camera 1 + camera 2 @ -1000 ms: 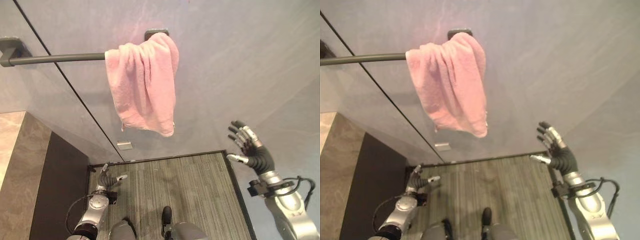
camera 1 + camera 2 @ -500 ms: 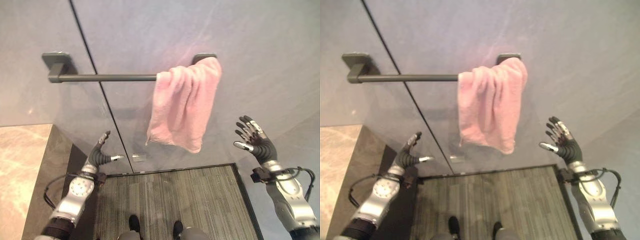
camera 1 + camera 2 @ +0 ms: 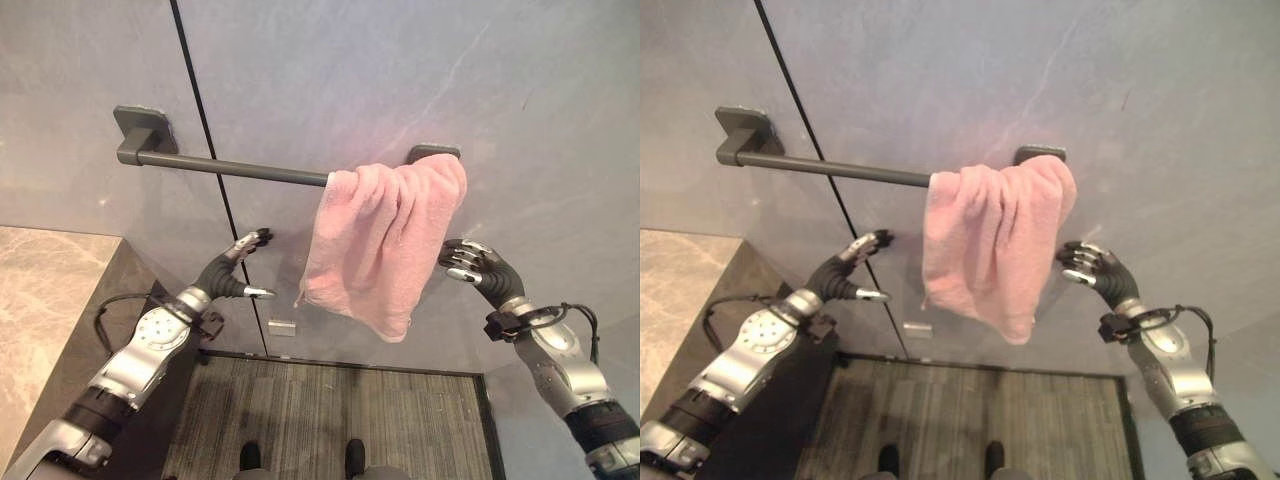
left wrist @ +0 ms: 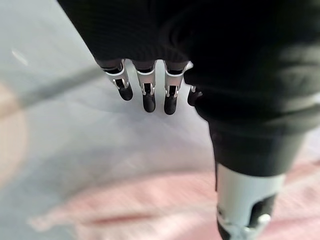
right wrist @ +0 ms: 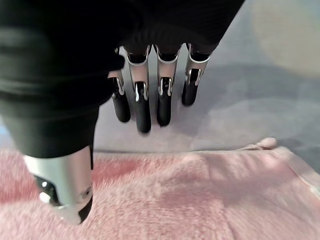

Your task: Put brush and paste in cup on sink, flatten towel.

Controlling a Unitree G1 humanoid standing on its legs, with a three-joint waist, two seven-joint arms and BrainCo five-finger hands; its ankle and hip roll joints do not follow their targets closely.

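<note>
A pink towel [image 3: 385,245] hangs bunched at the right end of a dark grey bar [image 3: 230,168] on the grey wall. My right hand [image 3: 478,272] is at the towel's right edge, about halfway down. In the right wrist view its fingers [image 5: 142,107] reach straight past the towel [image 5: 200,195] toward the wall, and the thumb lies over the cloth. The hand is open. My left hand [image 3: 228,275] is open too, raised a short way left of the towel's lower left corner and apart from it. Its straight fingers [image 4: 149,95] point at the wall below the bar.
A beige stone counter [image 3: 40,300] with a dark side panel stands at the left. A striped grey mat [image 3: 340,420] covers the floor below. A small metal plate [image 3: 282,327] sits low on the wall, and a dark vertical seam [image 3: 205,130] crosses behind the bar.
The camera has tilted up. Both arms have moved: my right hand has closed in on the towel's right edge, and my left hand has come up toward its left side.
</note>
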